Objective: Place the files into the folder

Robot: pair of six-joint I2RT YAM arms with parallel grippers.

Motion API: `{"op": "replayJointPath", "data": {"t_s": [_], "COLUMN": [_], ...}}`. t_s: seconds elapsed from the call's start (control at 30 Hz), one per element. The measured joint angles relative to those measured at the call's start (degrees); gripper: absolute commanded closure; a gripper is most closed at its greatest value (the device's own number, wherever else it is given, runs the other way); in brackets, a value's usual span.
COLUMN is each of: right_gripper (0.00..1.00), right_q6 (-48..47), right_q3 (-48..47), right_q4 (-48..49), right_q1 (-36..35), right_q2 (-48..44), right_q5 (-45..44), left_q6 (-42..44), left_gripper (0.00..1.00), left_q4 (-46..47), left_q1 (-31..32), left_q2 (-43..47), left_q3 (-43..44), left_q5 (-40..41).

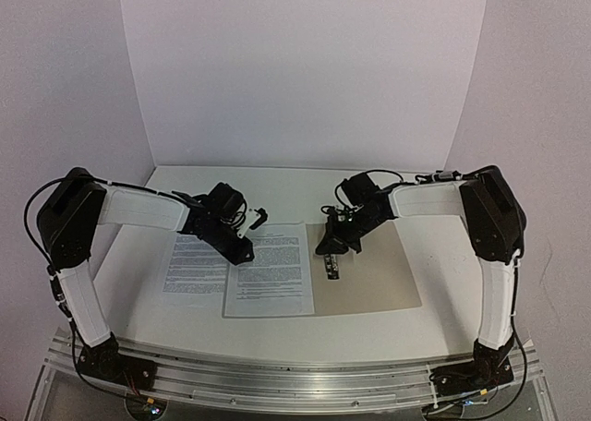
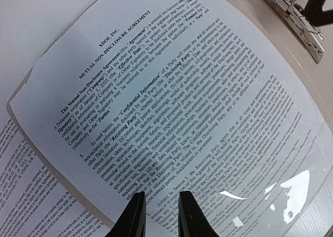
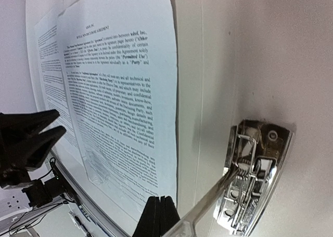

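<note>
The tan folder (image 1: 379, 273) lies open on the table, its metal clip (image 1: 332, 266) at the spine. One of the files, a printed sheet (image 1: 270, 269), lies against the folder's left side. A second sheet (image 1: 195, 264) lies further left, partly under the first. My left gripper (image 2: 161, 195) hovers low over the first sheet (image 2: 171, 107), its jaws a little apart with only text showing between them. My right gripper (image 3: 161, 199) is shut beside the clip (image 3: 257, 169), whose raised lever (image 3: 208, 198) runs along the fingers' right side; nothing sits between them.
White walls close in the table at the back and both sides. An aluminium rail (image 1: 295, 379) with the arm bases runs along the near edge. Cables and a black bracket (image 3: 44, 187) show beyond the sheets in the right wrist view.
</note>
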State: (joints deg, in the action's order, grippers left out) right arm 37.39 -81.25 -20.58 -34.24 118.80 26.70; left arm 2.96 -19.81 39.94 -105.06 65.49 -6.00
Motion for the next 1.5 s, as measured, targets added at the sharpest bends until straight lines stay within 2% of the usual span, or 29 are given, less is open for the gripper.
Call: {"op": "replayJointPath", "data": {"t_s": [0.2, 0.47, 0.73, 0.8, 0.87, 0.9, 0.93, 1.03, 1.13, 1.23, 1.37, 1.5], "right_gripper": [1.0, 1.0, 1.0, 1.0, 0.92, 0.88, 0.83, 0.73, 0.61, 0.58, 0.53, 0.41], "right_q6": [-0.7, -2.5, -2.9, -2.9, -2.7, -2.4, -2.3, -0.7, 1.1, 3.2, 4.1, 4.2], "right_q3": [-4.9, -10.4, -12.5, -13.3, -14.2, -14.7, -15.8, -18.7, -21.4, -23.6, -29.5, -37.4], "right_q4": [0.1, 0.0, -0.1, -0.1, -0.3, -0.4, -0.6, -0.3, 0.0, -0.1, 0.3, 0.4], "right_q1": [0.8, 3.8, 4.6, 4.5, 4.4, 4.2, 4.0, 3.3, 0.2, -6.1, -14.3, -19.3], "right_q2": [3.1, 8.8, 9.7, 9.7, 9.7, 9.7, 9.7, 9.5, 9.2, 9.5, 12.8, 19.0], "right_q5": [-1.1, -0.4, 0.9, 1.2, 1.2, 1.1, 0.5, -1.8, -7.7, -13.6, -18.0, -19.3], "left_q6": [3.5, 4.8, 5.8, 5.8, 5.4, 5.7, 5.1, 2.7, -1.4, -4.5, -7.2, -9.2], "left_gripper": [0.78, 0.78, 0.77, 0.66, 0.5, 0.38, 0.32, 0.2, 0.08, 0.0, 0.0, 0.0], "left_q4": [5.3, 7.8, 8.3, 8.2, 7.3, 6.8, 5.7, 1.5, -5.4, -11.3, -17.6, -19.4], "left_q1": [0.0, 0.0, 0.0, 0.0, -0.2, -0.2, -0.5, -3.2, -11.3, -20.3, -29.6, -36.1], "left_q2": [2.8, 4.1, 4.7, 5.0, 5.1, 5.1, 5.2, 5.7, 5.8, 6.1, 7.2, 10.3], "left_q3": [-7.0, -7.8, -7.8, -7.6, -6.9, -6.5, -5.7, -2.3, 2.9, 5.3, 4.9, 0.7], "left_q5": [1.5, 2.1, 2.2, 2.4, 3.1, 3.2, 3.1, 2.0, -1.1, -3.1, -3.7, -5.2]}}
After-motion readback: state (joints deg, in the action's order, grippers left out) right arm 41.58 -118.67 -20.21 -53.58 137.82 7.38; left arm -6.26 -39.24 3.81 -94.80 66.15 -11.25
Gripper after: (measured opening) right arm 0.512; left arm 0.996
